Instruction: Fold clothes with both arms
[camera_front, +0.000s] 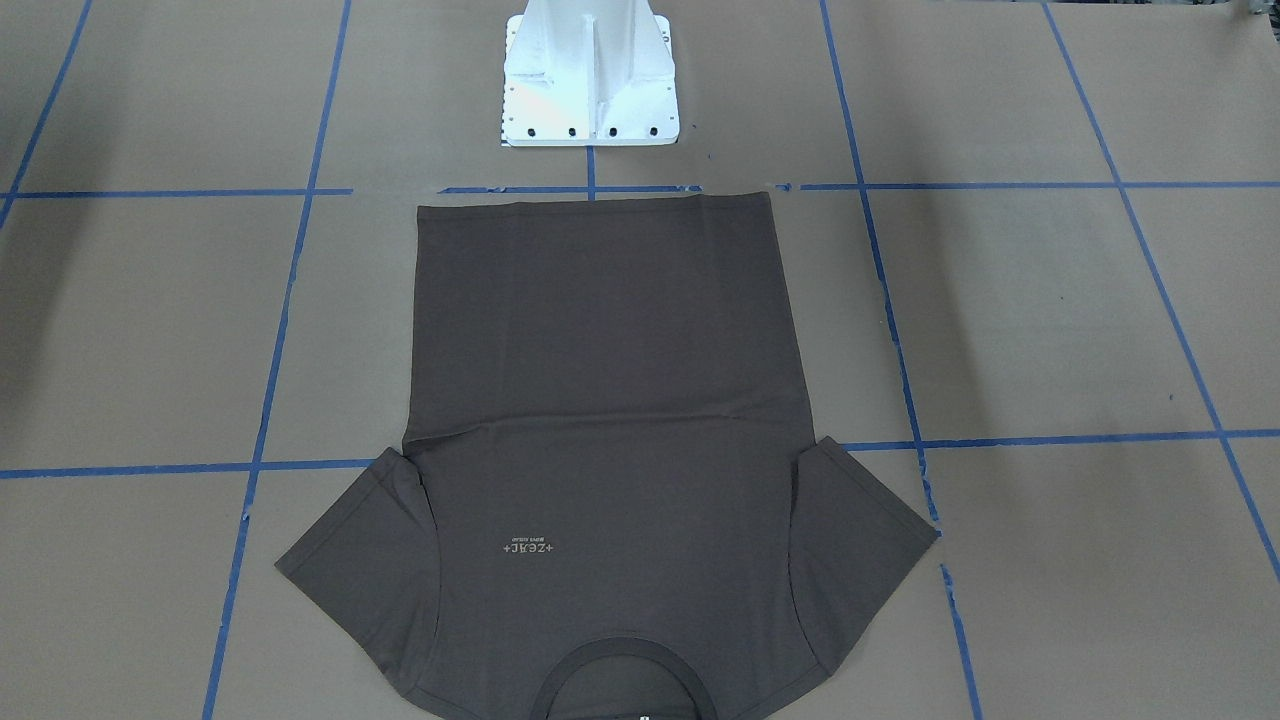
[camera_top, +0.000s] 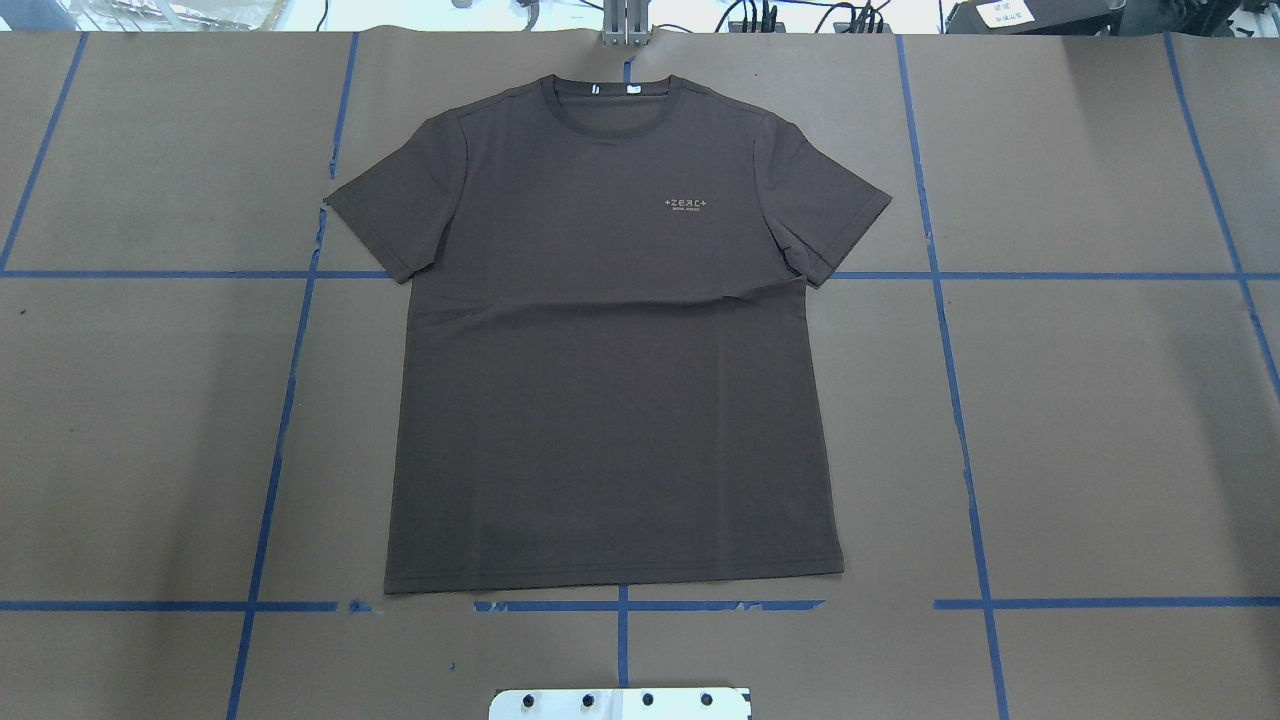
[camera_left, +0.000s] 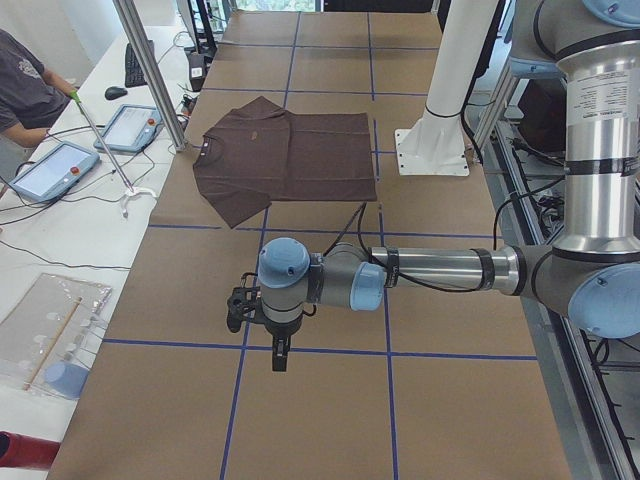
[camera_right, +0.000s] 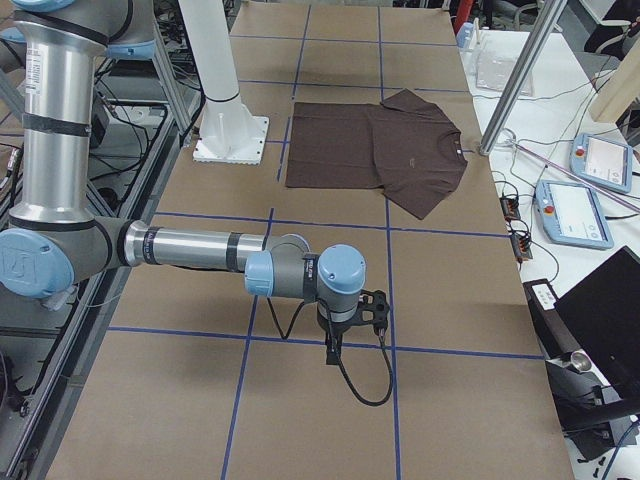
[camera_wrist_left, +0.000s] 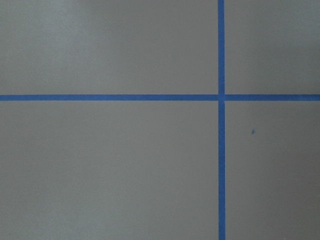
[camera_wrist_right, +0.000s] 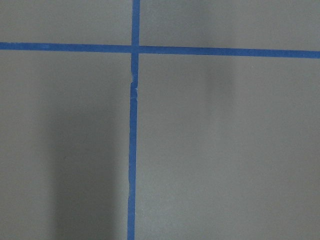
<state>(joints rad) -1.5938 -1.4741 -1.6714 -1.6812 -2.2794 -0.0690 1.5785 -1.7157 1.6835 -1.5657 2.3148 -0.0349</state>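
T-shirt (camera_top: 610, 340): dark brown-grey, spread flat and face up in the middle of the bench (camera_top: 1100, 420), unfolded, both short sleeves out to the sides.
Collar (camera_top: 612, 100): round and ribbed, at the bench edge far from the robot, with a small white tag (camera_top: 633, 89) inside it.
Logo (camera_top: 686, 204): small pale lettering on the chest, toward the robot's right.
Hem (camera_top: 615, 578): straight, on the robot's side, just short of a blue tape line (camera_top: 650, 605) and near the white pedestal (camera_front: 590, 80).
Cloth: mostly smooth, with one faint crease running across below the sleeves.
Left arm (camera_left: 440, 270): reaches out high over the bench at the robot's left end, wrist pointing down, well apart from the T-shirt.
Left jaws: seen only from the bench end, above a tape line; cannot tell whether open or closed.
Right arm (camera_right: 190, 250): mirrors it at the robot's right end, trailing a black cable (camera_right: 365, 385), also well apart from the T-shirt.
Right jaws: seen only from the other bench end; open or closed, cannot tell.
Wrist cameras: each shows only brown bench paper and crossing blue tape.
Bench: brown paper marked into a grid with blue tape.
Surroundings: a seated person (camera_left: 25, 90) at a white side desk with control tablets (camera_left: 55, 170).
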